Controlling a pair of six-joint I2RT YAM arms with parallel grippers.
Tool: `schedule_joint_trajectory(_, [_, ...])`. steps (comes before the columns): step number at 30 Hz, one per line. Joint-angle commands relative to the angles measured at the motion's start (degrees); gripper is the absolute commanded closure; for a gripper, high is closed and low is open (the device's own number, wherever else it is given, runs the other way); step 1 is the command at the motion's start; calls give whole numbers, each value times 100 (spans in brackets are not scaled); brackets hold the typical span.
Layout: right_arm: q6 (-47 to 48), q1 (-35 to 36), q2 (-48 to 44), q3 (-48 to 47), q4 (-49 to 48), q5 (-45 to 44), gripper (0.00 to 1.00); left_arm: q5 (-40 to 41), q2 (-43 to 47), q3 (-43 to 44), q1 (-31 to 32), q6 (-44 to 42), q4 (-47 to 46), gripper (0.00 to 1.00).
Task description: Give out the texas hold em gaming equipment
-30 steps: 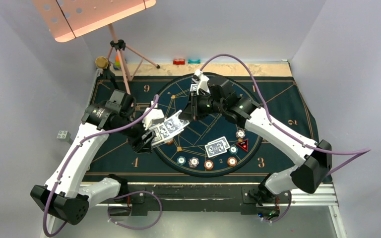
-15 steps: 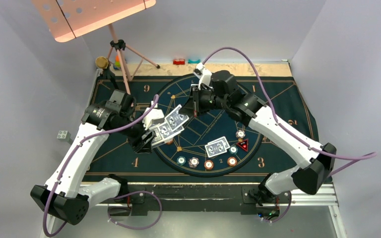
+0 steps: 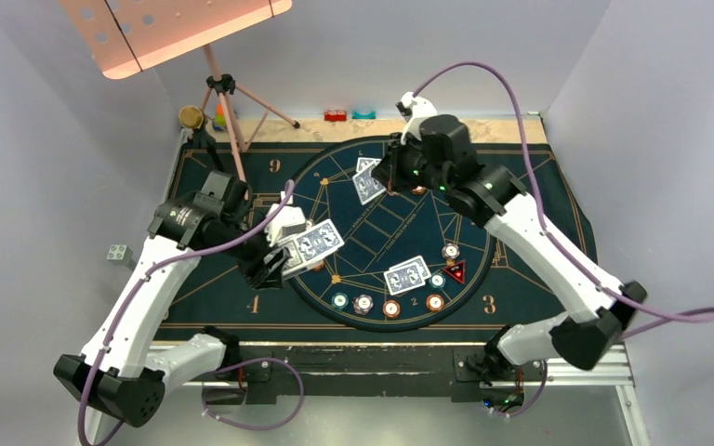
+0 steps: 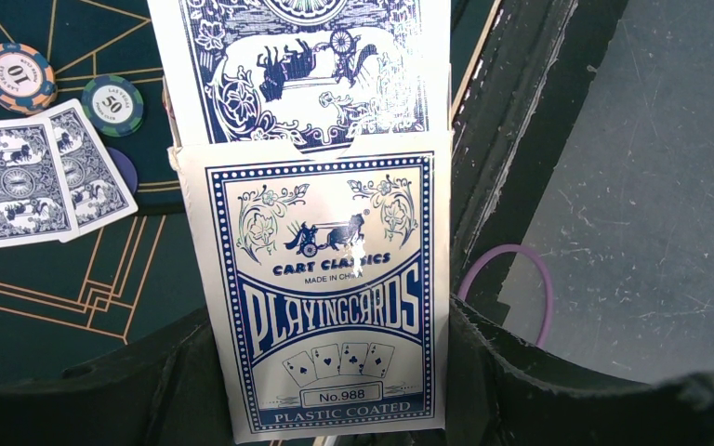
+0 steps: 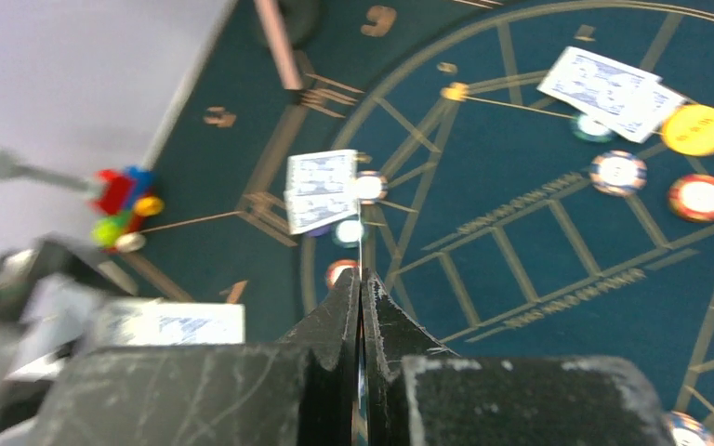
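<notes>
One card has left the deck, pulled off by right claw, jaws narrow on it, now well apart from left claw gripping deck. Means another deal under way; card not yet laid down.

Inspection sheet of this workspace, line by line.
Surface: dark blue gold-lined mat, lying flat.
Job's things: card pair, red triangular marker, yellow disc and a row of chips on the mat.
Clutter: red block and teal block at the far edge; toys by the tripod.
Claws: left claw shut on the card box; right claw shut on one card, seen edge-on.
Cables: purple cable arching over the right arm.
Surroundings: pink perforated board on the tripod.
</notes>
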State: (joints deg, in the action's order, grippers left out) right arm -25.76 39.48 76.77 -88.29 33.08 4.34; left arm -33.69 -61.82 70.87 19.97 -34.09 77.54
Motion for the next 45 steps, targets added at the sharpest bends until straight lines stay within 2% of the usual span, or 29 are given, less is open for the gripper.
schedule_joint_trajectory(1, [699, 5, 758, -234, 523, -1764, 100, -186, 222, -74, 16, -78, 95, 100])
schedule_joint_trajectory(5, [943, 64, 1535, -465, 424, -2812, 100, -133, 340, -151, 16, -134, 237, 100])
schedule_joint_trajectory(13, [1305, 607, 3397, -1628, 746, -4655, 100, -95, 548, -226, 16, -177, 409, 100])
schedule_joint_trajectory(20, [964, 1017, 5202, -2988, 2162, -6296, 100, -120, 514, -189, 15, -243, 506, 100])
schedule_joint_trajectory(28, [1147, 1044, 5752, -3073, 1875, -6159, 100, -219, 479, -122, 16, -275, 549, 100])
schedule_joint_trajectory(42, [1111, 1026, 6866, -4008, 1903, -5443, 100, -160, 443, -143, 16, -256, 525, 100])
schedule_joint_trajectory(45, [956, 990, 6870, -4023, 1861, -4982, 87, -117, 439, -135, 16, -270, 527, 100])
